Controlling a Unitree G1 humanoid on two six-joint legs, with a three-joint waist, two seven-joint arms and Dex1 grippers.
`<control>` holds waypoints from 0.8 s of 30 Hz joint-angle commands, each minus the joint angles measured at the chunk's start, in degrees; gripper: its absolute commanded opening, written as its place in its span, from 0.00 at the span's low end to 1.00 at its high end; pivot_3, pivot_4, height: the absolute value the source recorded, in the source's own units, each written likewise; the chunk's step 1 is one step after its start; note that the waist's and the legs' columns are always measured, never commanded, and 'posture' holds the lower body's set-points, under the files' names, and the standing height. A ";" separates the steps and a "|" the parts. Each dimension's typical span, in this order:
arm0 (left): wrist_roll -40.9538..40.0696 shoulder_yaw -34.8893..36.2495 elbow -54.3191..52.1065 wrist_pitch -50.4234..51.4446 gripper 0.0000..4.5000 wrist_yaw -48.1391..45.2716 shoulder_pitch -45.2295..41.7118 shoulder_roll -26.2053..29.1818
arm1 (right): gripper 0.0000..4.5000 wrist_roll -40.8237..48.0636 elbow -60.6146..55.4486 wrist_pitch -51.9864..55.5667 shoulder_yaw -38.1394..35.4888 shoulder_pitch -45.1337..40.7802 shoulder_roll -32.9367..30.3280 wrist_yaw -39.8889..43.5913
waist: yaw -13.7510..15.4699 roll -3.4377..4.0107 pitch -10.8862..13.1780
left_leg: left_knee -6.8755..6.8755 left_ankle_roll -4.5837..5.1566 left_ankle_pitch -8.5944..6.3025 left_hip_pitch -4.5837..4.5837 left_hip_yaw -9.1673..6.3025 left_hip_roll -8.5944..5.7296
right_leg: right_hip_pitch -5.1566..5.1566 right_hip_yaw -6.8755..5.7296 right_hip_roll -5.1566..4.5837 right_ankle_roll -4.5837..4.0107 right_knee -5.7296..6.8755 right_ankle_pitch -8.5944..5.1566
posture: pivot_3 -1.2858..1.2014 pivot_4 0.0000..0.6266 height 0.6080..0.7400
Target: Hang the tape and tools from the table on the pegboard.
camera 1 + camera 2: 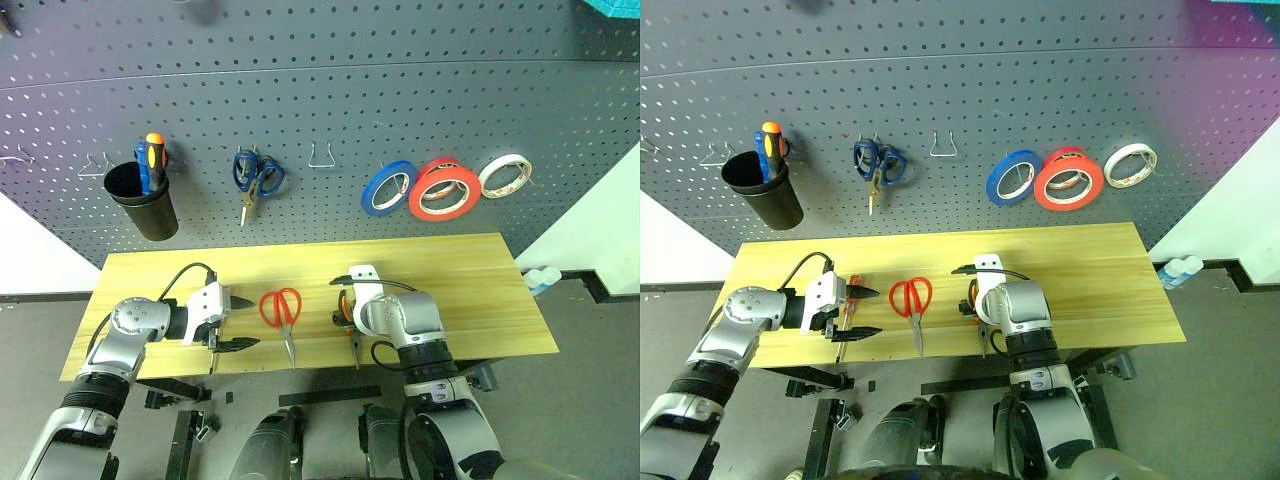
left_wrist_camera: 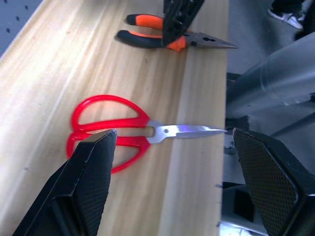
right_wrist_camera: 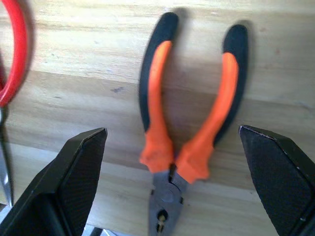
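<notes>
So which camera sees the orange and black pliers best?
The right wrist view: the pliers lie on the table, all but their jaw tips in view, between the open right gripper's fingers. In the left wrist view a black finger crosses them. In the eye views the right arm covers most of them.

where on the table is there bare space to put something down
The right end of the table, past the right gripper, is bare wood, as is the back strip along the pegboard. The front middle is crowded: screwdriver, left gripper, red scissors and pliers lie close together.
</notes>
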 commanded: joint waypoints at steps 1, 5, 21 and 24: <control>0.15 0.35 0.29 -1.25 0.88 -0.10 -0.54 0.25 | 1.00 0.36 1.45 -1.25 0.37 -1.17 0.92 -0.84 | -0.08 0.00 0.00 | -0.01 0.00 0.00 0.00 0.00 0.00 | 0.00 0.00 0.00 0.00 0.00 0.00 | 0.46 0.30 0.95; 0.14 0.34 0.56 -1.47 0.88 0.10 -0.79 0.14 | 1.00 0.40 4.43 -1.94 -1.27 -1.78 1.83 -2.97 | -0.27 0.00 0.00 | -0.02 0.00 0.00 0.00 0.00 0.00 | -0.02 0.00 0.00 0.00 0.00 0.00 | 0.46 0.30 0.95; 0.02 0.30 0.21 -1.06 0.88 0.95 -1.36 -0.73 | 1.00 -0.19 11.76 -4.37 0.33 -4.15 1.20 -6.95 | -1.20 -0.02 -0.02 | -0.01 -0.06 0.04 0.01 0.00 0.01 | 0.00 -0.01 0.02 0.00 0.04 0.01 | 0.46 0.29 0.95; 0.05 0.30 0.22 -1.04 0.88 1.08 -1.45 -0.79 | 1.00 0.01 12.03 -4.26 0.92 -4.22 1.41 -6.89 | -1.20 -0.03 -0.02 | 0.00 -0.05 0.04 0.01 0.00 0.01 | 0.01 -0.01 0.02 0.00 0.04 0.01 | 0.46 0.29 0.95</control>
